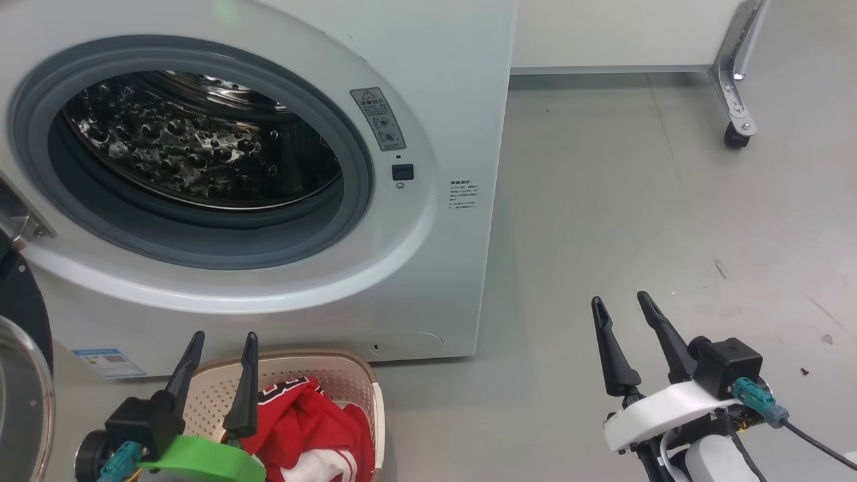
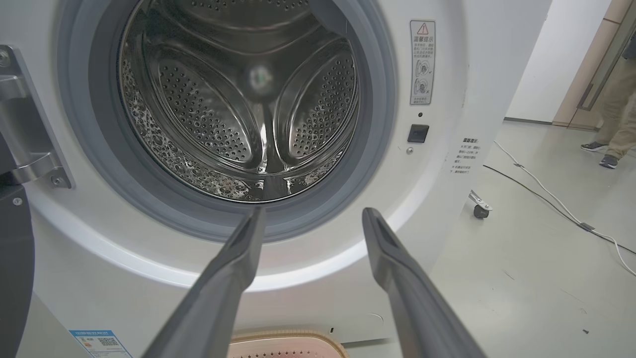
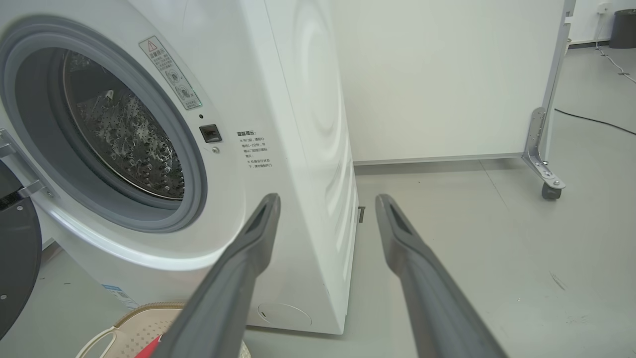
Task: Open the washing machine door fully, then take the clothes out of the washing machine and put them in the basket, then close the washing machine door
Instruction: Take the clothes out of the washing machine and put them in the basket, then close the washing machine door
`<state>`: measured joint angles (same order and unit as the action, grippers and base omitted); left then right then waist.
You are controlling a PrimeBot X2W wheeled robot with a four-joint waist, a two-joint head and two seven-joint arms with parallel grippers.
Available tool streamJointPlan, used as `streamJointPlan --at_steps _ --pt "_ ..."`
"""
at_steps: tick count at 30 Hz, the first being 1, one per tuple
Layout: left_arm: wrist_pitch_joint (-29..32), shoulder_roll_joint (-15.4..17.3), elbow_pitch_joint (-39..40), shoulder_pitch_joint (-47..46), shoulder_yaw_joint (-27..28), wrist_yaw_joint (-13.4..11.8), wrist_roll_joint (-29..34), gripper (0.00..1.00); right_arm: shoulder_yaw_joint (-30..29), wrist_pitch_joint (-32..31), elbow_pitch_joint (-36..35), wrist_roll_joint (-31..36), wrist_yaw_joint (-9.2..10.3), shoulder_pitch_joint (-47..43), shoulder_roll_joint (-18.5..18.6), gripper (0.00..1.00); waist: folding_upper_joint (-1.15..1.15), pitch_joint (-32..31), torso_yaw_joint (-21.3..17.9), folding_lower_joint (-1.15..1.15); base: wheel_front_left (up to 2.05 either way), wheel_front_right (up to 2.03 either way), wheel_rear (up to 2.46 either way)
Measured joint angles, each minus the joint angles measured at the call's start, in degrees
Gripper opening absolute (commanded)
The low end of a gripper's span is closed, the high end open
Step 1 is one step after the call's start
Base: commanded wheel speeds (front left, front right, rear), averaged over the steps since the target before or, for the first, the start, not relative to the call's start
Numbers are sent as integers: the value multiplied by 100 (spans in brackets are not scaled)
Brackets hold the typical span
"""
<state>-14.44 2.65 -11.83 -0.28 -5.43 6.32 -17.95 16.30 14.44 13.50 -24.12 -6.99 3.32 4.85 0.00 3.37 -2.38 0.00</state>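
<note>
From the head camera, the washing machine (image 1: 428, 281) takes up my view from 9 to 12 o'clock, its round mouth uncovered and the dimpled steel drum (image 1: 201, 147) showing inside the grey rubber ring. The door (image 1: 30, 314) is swung out at the 8 o'clock edge, where I see a slice of its black rim and glass. The basket (image 1: 351, 375) sits on the floor (image 1: 636, 201) at 7 o'clock, just in front of the machine's base, and the red and white clothes (image 1: 308, 422) lie heaped inside it. My left hand (image 1: 225, 336) hovers over the basket's left side with its fingers apart and nothing between them, pointing at the drum mouth. My right hand (image 1: 620, 298) is at 4 o'clock over bare floor, well clear of the machine, fingers likewise spread and holding nothing. A wheeled metal leg (image 1: 736, 100) stands at 1 o'clock. The left wrist camera catches a person's legs (image 2: 613, 129) at 2 o'clock and a cable (image 2: 546, 199) across the floor.
</note>
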Motion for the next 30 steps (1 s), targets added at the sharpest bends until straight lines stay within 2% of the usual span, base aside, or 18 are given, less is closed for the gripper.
streamJointPlan --at_steps 15,30 --pt "0 -4 -36 0 -2 -5 -4 100 0 0 9 0 0 1 -26 100 0 8 -8 0 -43 43 0" --pt "1 -8 -60 0 -19 -49 -4 100 2 0 32 0 0 1 -32 100 0 -22 3 0 -106 106 0"
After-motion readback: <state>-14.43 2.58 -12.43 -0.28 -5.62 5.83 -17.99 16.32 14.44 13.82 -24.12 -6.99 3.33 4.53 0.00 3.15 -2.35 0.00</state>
